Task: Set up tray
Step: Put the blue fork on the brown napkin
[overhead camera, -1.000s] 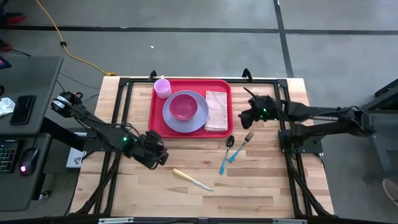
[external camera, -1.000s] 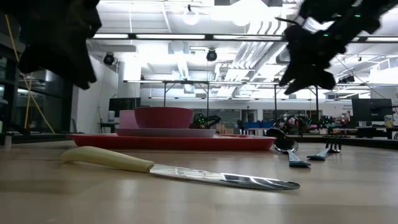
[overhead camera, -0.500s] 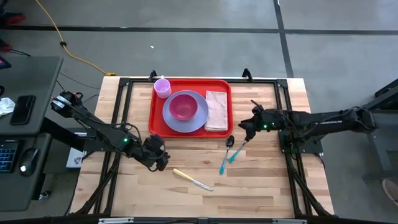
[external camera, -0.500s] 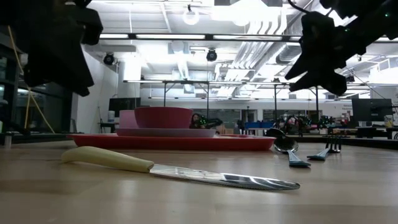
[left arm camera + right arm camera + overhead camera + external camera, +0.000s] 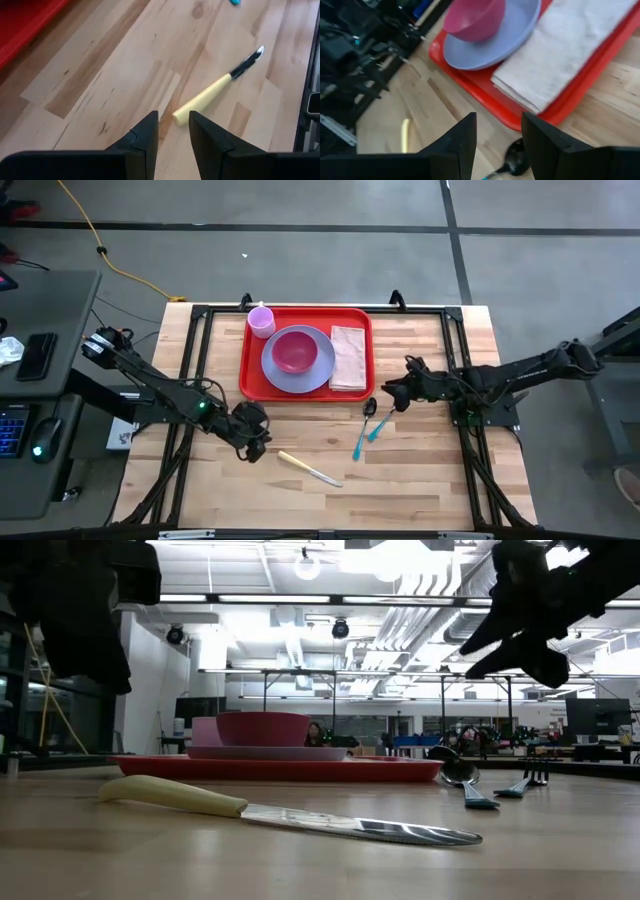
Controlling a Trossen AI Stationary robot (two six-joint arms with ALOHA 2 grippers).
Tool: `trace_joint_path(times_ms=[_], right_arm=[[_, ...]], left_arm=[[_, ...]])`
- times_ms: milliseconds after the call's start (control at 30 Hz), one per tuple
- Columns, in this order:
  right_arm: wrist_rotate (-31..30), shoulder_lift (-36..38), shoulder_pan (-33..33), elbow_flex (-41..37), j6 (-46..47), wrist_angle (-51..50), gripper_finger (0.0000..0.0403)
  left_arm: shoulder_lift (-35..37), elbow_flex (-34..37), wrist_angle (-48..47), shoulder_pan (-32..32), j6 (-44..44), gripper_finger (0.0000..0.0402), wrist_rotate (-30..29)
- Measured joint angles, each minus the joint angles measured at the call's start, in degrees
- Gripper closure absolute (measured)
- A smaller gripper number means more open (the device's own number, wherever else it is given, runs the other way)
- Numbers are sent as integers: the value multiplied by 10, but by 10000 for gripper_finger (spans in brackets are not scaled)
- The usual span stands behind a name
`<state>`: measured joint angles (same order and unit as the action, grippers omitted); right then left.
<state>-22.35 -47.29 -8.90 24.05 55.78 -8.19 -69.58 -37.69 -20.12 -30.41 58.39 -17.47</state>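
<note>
The right gripper (image 5: 392, 393) has moved beside the tray's (image 5: 305, 393) near right corner, over the spoon (image 5: 368, 408), fingers apart and empty. The left gripper (image 5: 255, 442) hovers near the tray's front, at the knife (image 5: 309, 469) handle, narrowly parted and empty.

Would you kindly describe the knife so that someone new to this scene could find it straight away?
Start from the red tray at the back of the wooden table. Nearer the front edge, just past the left gripper, lies the knife, alone on bare wood. Unlike the blue-handled spoon and fork to its right, it has a pale yellow handle.
</note>
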Motion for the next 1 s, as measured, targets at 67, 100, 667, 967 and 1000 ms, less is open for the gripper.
trace_joint_path(times_ms=[67, 100, 667, 967, 1000], right_arm=[[-11, 0, -14, 0, 17, 6, 269], [-14, 0, -22, 0, 28, 5, 269], [-27, -90, -150, 0, 230, 38, 269], [-26, -125, -182, 0, 263, 95, 269], [-26, -125, -183, 0, 261, 99, 269]], left_arm=[[0, 0, 3, 0, -8, 263, 3], [0, 0, 4, 0, -14, 263, 7], [0, 0, -15, 0, -57, 263, 35], [0, 0, -23, 0, -72, 263, 37], [0, 0, -27, 0, -73, 263, 39]])
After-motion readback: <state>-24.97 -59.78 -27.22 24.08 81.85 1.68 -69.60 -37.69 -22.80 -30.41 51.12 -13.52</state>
